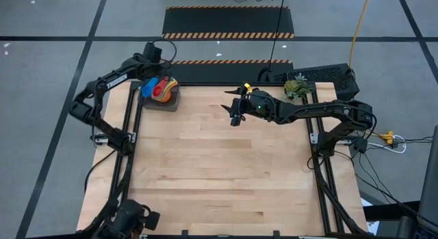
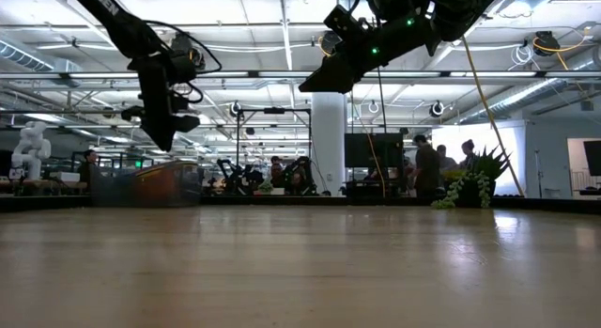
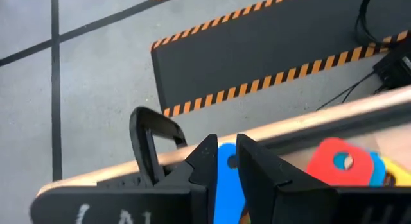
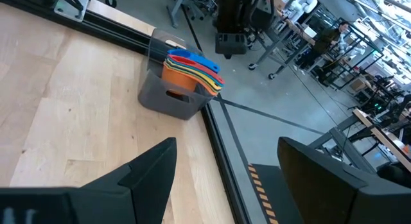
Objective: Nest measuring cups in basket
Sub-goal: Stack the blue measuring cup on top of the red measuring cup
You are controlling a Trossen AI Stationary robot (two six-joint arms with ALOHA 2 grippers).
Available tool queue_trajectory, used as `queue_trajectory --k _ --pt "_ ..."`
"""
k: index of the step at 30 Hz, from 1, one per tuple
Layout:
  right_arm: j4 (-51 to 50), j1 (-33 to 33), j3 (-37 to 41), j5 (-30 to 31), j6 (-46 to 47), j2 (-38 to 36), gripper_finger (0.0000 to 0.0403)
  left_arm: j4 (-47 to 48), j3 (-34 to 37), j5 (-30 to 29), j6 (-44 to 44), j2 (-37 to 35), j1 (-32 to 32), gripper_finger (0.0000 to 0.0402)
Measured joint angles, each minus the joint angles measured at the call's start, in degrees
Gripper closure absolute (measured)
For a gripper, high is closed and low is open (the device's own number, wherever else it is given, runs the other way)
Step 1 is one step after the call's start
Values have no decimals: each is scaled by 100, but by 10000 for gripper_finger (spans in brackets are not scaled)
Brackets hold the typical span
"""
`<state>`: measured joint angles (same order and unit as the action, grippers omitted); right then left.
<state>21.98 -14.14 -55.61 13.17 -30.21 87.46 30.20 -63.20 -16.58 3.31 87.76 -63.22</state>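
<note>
Basket [image 1: 169,101] sits at the far left corner of the wooden surface [image 1: 219,170], right by the edge rail. In it: measuring cups [image 1: 161,89] stacked together, w/ red, yellow, orange and blue visible from above. Right wrist view shows the same stack [image 4: 189,67] leaning over the basket [image 4: 168,95] rim, handles fanned out toward the floor side – blue on top, then red, yellow, green, orange cup body below.

Left gripper [image 1: 155,69] hangs over the basket's left side, above the stack. Fingers nearly together, pinching a light blue cup handle [image 3: 228,185] btwn them; left wrist view shows the blue piece squeezed in the narrow gap, w/ a red handle [image 3: 337,161] plus blue and yellow bits just beside it. In the low view the left gripper [image 2: 161,131] is above the basket [image 2: 150,184], tips pointing down, not touching the surface.

Right gripper [image 1: 235,116] is raised over the far-middle of the surface, well apart from the basket, fingers spread wide w/ nothing btwn them [image 4: 221,166]. Green plant sprig [image 1: 298,87] sits at the far right corner. People and benches in the room behind, too far to detail
</note>
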Motion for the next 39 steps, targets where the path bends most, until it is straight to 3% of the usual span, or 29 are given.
queue_trajectory --k 10,19,23,28,32,39 --pt "-2 0 0 -4 -2 -1 138 828 0 4 200 -167 41 324" --pt "-46 0 0 -151 2 -2 138 908 0 7 415 -168 64 196" --pt "-46 1 0 -151 4 -2 138 787 0 10 343 -168 45 164" --pt "-46 1 0 -151 0 -2 138 385 -13 249 -153 -166 -162 162" --pt "-33 1 0 -151 -1 -2 138 604 -272 897 -218 -154 -399 174" --pt "7 -10 0 -150 -68 -2 138 1439 -1275 1437 -440 388 -606 179"
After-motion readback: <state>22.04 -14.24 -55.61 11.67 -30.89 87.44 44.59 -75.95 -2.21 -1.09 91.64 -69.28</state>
